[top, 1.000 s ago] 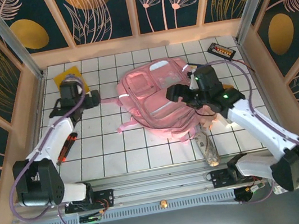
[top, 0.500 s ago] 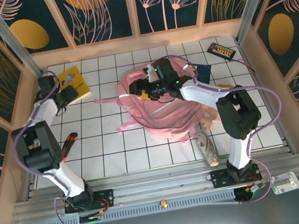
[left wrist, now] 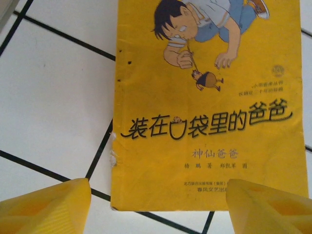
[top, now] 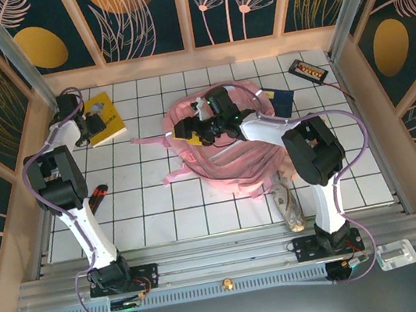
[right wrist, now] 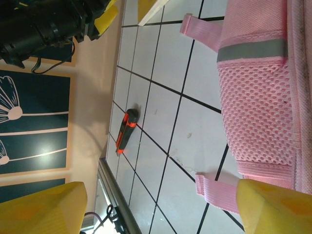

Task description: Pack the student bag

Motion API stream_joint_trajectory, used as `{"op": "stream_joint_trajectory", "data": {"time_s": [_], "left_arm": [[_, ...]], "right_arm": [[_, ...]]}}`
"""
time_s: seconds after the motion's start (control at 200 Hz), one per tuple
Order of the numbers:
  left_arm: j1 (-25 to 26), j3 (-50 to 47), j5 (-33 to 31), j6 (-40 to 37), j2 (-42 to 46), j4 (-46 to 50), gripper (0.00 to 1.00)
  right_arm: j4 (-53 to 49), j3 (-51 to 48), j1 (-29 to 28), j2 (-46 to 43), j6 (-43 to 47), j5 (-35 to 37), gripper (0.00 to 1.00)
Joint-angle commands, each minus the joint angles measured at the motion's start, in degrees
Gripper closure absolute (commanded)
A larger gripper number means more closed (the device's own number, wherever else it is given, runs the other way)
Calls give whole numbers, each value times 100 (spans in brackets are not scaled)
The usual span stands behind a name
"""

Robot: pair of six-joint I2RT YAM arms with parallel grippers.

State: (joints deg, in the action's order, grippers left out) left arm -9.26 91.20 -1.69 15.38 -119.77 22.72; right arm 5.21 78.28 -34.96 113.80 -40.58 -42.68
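The student bag [top: 225, 161], pink with grey reflective strips, lies flat in the middle of the tiled table. My right gripper [top: 187, 131] reaches across it to its left edge. In the right wrist view this gripper [right wrist: 161, 192] is open and empty over bare tiles, with the bag's mesh side pocket [right wrist: 253, 112] and a pink strap [right wrist: 217, 192] beside it. My left gripper [top: 90, 123] is at the far left, over a yellow picture book [top: 111, 117]. Seen from the left wrist, the gripper [left wrist: 158, 195] stands open above the lower edge of the book [left wrist: 204, 107], holding nothing.
An orange and black utility knife [top: 97, 197] lies near the left wall. A dark blue item [top: 280, 99] sits by the bag's far right side, a black device [top: 309, 69] in the far right corner. A brownish pouch [top: 287, 205] lies near the front right.
The left arm swung to the far left and came over the yellow book. The right arm crossed the bag from its right side to its left edge. Both jaws narrowed a little.
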Motion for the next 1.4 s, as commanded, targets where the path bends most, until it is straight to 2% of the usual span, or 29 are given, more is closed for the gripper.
{"op": "stream_joint_trajectory", "data": {"time_s": [0.0,0.075,0.465,0.6,0.776,0.941,1.176,1.396], "left_arm": [[611,397,-504,-1288,-184,410,25],[827,663,-679,-1625,-351,581,25],[934,3452,-1072,-467,-2079,2296,26],[951,3829,-1131,-424,-2459,2582,28],[1029,3993,-1000,-344,-2627,2498,28],[1108,4589,-1002,-293,-3065,2875,29],[1128,4759,-1092,-204,-3327,3047,52],[1128,4757,-1057,-180,-3273,3116,87]], "right_arm": [[331,70,-2,69,29,-262,20],[344,40,-19,68,15,-311,20],[101,-131,-3,-229,175,-293,20],[176,-213,11,-258,156,-328,20],[314,-301,18,-198,112,-426,20],[427,-451,67,-209,88,-460,20],[534,-621,195,-253,42,-531,20],[594,-704,242,-267,27,-514,21]]}}
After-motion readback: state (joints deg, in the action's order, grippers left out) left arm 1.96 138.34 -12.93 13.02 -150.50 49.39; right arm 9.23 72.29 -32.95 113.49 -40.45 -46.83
